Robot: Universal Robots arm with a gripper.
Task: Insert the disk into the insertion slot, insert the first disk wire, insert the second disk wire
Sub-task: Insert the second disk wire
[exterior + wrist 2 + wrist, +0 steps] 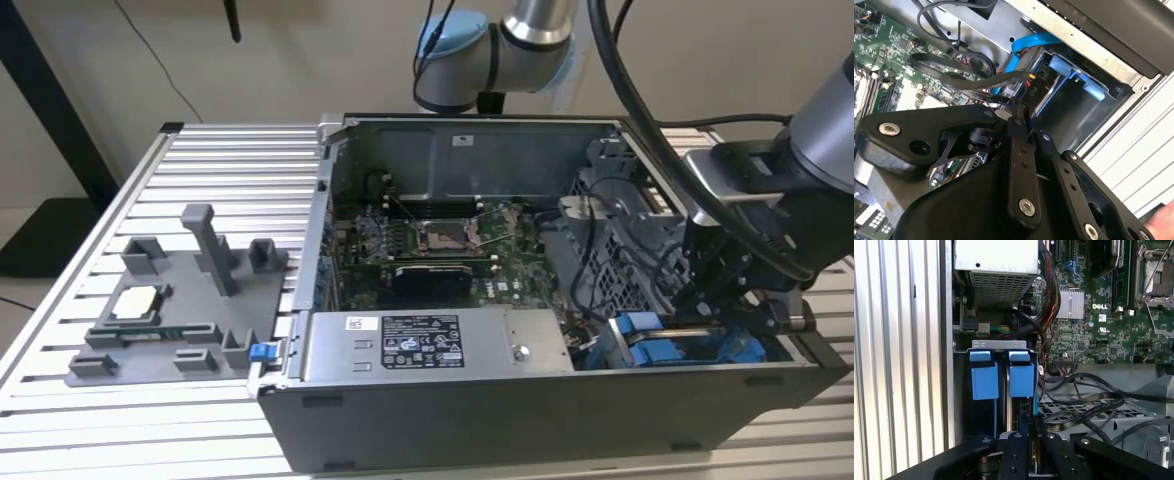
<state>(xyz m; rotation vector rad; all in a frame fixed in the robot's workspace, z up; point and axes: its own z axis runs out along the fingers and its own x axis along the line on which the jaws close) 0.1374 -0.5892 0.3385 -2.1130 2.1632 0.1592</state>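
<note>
White sticker [420, 343] on power-supply box [534, 345]: print too small to read. Motherboard [1094, 335]: white lettering, none I record.

The gripper [1030, 432] blocks the lower part of the slot [999, 382]; whether its fingers grip a wire is unclear.

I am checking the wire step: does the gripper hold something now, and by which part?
The gripper is shut on a black wire, pinching it close to the connector end, beside the insertion slot.
</note>
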